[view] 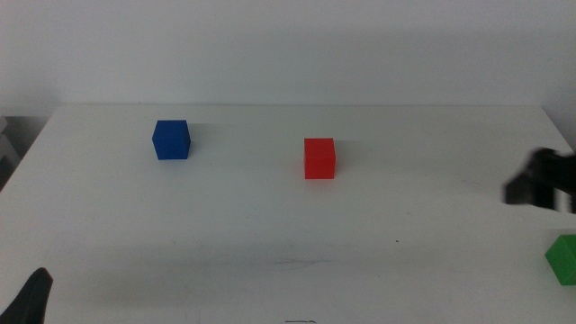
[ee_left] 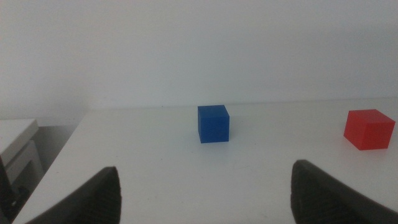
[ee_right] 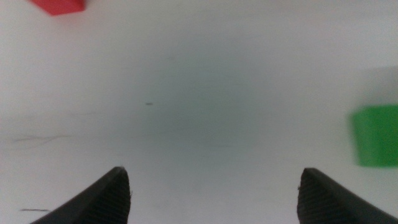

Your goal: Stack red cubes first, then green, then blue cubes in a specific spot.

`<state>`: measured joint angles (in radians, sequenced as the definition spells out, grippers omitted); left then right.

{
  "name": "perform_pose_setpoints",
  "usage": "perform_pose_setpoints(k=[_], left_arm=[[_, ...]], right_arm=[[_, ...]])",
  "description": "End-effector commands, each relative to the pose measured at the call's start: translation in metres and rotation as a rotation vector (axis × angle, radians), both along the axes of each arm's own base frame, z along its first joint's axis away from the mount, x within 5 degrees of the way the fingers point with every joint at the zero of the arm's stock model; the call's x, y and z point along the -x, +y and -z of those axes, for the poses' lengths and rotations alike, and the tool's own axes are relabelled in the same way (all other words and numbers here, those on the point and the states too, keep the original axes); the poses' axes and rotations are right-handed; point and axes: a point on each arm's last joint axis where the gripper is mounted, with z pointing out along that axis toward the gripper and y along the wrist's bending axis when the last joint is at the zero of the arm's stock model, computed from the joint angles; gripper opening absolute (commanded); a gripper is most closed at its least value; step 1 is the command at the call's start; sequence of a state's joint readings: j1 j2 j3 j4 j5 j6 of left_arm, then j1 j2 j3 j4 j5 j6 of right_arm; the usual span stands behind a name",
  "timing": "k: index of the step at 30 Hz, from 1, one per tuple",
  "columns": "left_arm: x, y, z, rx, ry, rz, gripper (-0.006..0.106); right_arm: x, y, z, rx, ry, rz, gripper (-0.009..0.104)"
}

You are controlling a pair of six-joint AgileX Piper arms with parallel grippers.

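Beside the wide-open right hand (ee_right: 211, 193), off to one side, sits the green cube (ee_right: 376, 135); red cube (view: 319, 158) lies farther ahead; left hand (ee_left: 205, 196), also wide, waits.

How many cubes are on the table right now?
3, none stacked: the blue cube at the far left, the red cube near the middle, and the green cube at the near right edge, partly cut off.

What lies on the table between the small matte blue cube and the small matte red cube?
Nothing: in the middle view, only bare white tabletop separates the small matte blue cube from the small matte red cube.
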<state>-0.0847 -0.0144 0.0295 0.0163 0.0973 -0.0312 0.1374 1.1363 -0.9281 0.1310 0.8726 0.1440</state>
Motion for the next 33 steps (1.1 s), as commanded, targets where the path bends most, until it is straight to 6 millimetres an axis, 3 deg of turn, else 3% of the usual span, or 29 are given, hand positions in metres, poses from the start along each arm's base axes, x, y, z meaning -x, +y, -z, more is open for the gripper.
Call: perform_pose_setpoints(k=[1, 6, 13, 18, 25, 33], left_arm=[[0.002, 0.0, -0.009, 0.026, -0.097, 0.007, 0.094], [0.002, 0.0, -0.009, 0.026, -0.097, 0.007, 0.094], [0.002, 0.0, -0.009, 0.026, -0.097, 0.007, 0.094], [0.002, 0.0, -0.009, 0.026, -0.097, 0.007, 0.094], [0.002, 0.0, -0.009, 0.026, -0.097, 0.007, 0.094], [0.002, 0.0, -0.009, 0.026, -0.097, 0.007, 0.094]], right_arm=[[-0.022, 0.018, -0.013, -0.02, -0.027, -0.026, 0.091], [-0.069, 0.069, -0.016, 0.021, 0.006, -0.086, 0.091], [-0.132, 0.142, -0.004, 0.098, 0.023, -0.157, 0.091], [-0.172, 0.18, 0.005, 0.096, 0.017, -0.185, 0.091], [-0.216, 0.209, 0.029, 0.084, -0.02, -0.184, 0.091], [-0.244, 0.221, 0.063, 0.118, -0.035, -0.162, 0.089]])
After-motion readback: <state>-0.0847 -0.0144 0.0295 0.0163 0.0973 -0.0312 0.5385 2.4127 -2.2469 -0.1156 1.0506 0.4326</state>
